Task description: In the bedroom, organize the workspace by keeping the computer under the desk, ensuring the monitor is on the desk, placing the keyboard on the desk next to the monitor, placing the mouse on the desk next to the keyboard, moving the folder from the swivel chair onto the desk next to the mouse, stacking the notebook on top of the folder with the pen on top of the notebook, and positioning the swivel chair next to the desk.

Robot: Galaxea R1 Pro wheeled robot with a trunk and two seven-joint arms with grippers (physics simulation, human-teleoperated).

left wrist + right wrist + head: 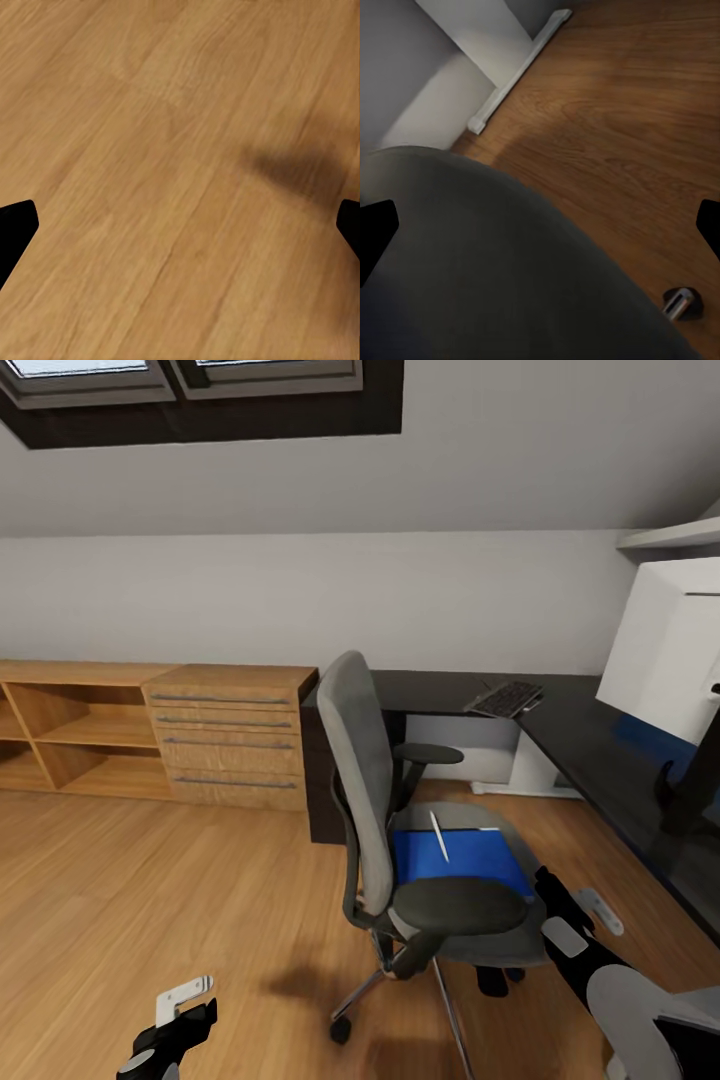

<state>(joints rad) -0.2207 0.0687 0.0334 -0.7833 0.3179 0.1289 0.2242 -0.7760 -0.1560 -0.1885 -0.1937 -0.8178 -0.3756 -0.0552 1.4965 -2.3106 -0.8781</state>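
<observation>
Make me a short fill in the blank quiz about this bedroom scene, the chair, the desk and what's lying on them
1. The flat bright blue folder lies on the seat of the grey padded ____ chair.
2. A slim white pen rests on top of the ____.
3. The slim dark keyboard sits on the glossy ____ desk top.
4. The light wooden cabinet has ____ drawers.

Missing words: swivel; folder; black; four

Blue folder [462, 857] lying flat on grey swivel chair [400, 830] seat, white pen [439, 835] resting on folder. Keyboard [505, 699] sitting on black table [580, 735] behind chair; monitor [665, 645] standing on table, right of chair.
</observation>
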